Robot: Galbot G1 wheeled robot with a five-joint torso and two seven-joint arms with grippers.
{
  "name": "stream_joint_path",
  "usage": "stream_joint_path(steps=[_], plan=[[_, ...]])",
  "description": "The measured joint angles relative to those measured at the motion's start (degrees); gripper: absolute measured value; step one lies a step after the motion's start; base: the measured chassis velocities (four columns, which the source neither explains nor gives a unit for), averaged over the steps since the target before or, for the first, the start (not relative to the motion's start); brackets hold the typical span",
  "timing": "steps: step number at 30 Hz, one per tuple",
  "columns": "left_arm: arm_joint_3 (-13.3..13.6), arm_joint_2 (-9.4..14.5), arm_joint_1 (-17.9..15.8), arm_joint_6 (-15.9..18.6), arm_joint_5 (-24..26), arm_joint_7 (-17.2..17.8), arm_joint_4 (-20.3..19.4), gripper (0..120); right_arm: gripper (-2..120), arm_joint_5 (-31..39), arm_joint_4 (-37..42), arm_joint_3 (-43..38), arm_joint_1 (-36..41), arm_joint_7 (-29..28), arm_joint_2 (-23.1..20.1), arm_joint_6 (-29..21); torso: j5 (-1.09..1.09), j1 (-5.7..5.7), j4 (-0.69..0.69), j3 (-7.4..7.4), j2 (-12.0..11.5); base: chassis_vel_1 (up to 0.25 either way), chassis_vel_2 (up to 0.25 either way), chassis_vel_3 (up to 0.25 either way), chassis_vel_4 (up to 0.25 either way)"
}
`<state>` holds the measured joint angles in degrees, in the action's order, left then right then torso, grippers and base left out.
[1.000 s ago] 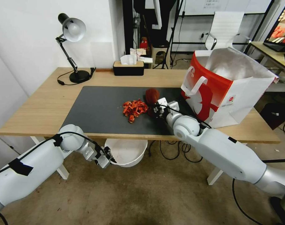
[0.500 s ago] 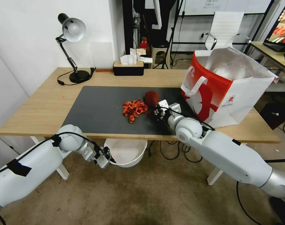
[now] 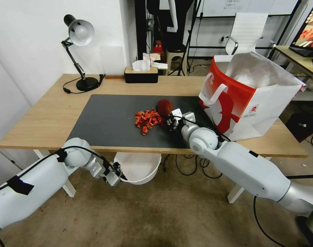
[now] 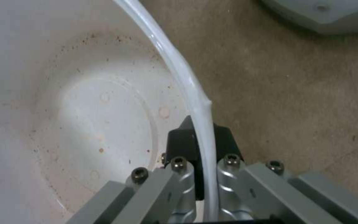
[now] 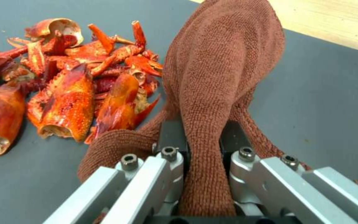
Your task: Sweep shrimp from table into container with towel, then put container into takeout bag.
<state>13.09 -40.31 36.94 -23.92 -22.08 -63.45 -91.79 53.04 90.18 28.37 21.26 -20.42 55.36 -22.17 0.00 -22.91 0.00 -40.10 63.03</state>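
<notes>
- Light-wood table [image 3: 43, 120] carries a dark grey mat [image 3: 108, 120]; this mat is the landmark.
- On the mat's middle lies the shrimp [image 3: 147, 120], a loose heap of hard, glossy shell pieces that probably scatter easily.
- Right gripper [image 3: 170, 122], over the mat beside the heap, is clamped on the towel [image 3: 165, 107]; the cloth is soft and touches the pieces.
- Below the mat's near edge, the left gripper [image 3: 119, 175] pinches the rim of the container [image 3: 139, 168], which looks light and thin-walled.
- Beside the mat's right end stands the takeout bag [image 3: 252, 96].
</notes>
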Motion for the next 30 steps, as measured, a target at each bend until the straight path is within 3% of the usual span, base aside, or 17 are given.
stream_joint_path(steps=[15, 30], plan=[[-1.35, 0.33, 1.28, -1.06, -0.15, 0.01, 0.30, 0, 7, -0.47, -4.93, -1.49, -2.65, -2.66, 3.20, -0.56, 0.01, -0.01, -0.01, 0.00, 0.00, 0.000, 0.000, 0.000, 0.000], [-3.26, 0.93, 2.05, -1.87, 0.00, 0.30, 0.75, 0, 7, 3.27, -3.33, 3.40, -3.15, 1.11, 4.09, -1.37, 0.01, 0.00, 0.01, 0.00, 0.00, 0.000, 0.000, 0.000, 0.000]])
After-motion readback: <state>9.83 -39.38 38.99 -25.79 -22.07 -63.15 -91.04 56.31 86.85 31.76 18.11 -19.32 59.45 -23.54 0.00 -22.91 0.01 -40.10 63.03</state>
